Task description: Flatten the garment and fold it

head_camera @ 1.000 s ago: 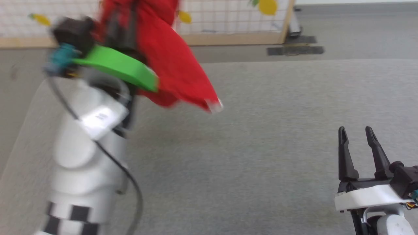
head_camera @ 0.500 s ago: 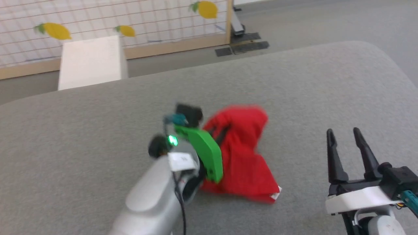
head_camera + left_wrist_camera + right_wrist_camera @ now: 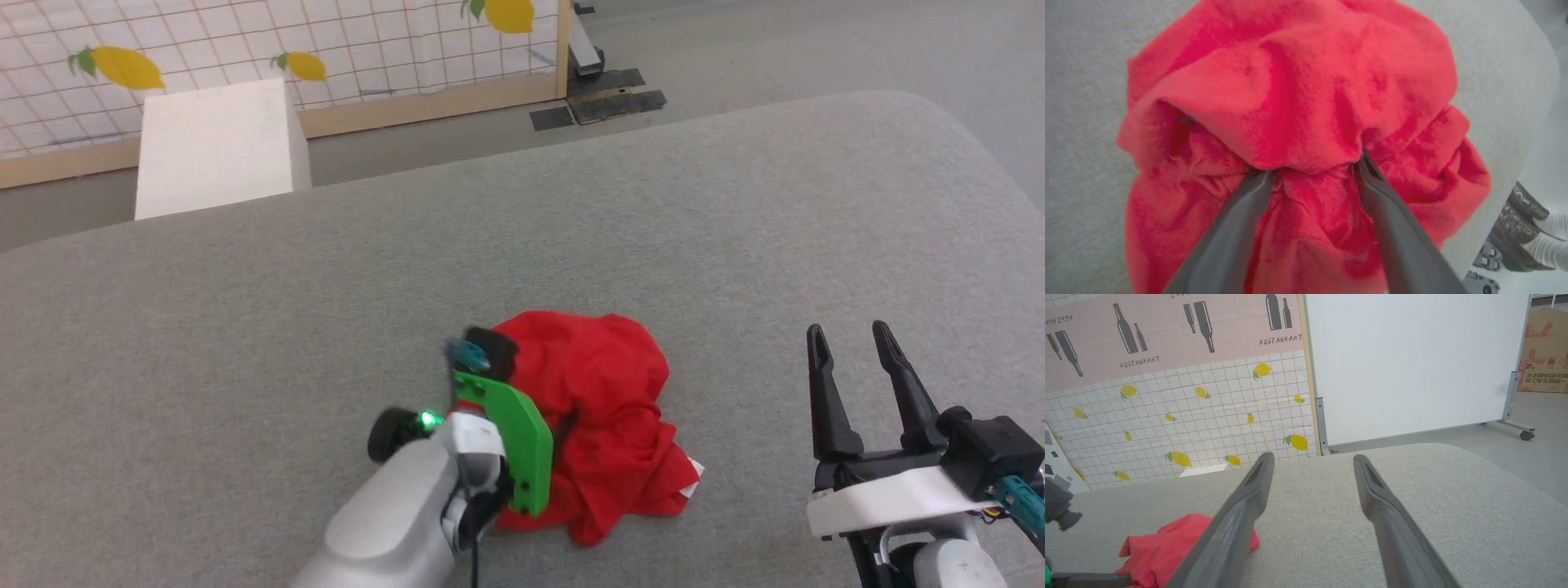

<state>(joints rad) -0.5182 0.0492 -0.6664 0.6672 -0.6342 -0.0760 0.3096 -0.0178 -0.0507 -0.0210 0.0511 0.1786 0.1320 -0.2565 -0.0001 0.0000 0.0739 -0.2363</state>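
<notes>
garment [image 3: 604, 408]: thin red cloth, crumpled in soft folds, mostly matt
bench [image 3: 735, 204]: grey woven cloth cover, matt, finely rough
left gripper [image 3: 1314, 167]: dark grey fingers, smooth and dull, plastic by the look
right gripper [image 3: 847, 331]: black fingers, smooth with slight gloss, on a white plastic mount
green bracket [image 3: 514, 441]: smooth matt plastic, at the garment's 9 o'clock
left forearm [image 3: 392, 523]: pale grey shell, smooth satin finish
box [image 3: 216, 147]: white, matt, at the bench's 11 o'clock
partition frame [image 3: 408, 110]: bare light wood

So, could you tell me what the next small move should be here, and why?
Probably lift the left gripper straight up, clear of the red shorts: it stands open, tips sunk in the crumpled heap, gripping nothing and blocking the folds.
</notes>
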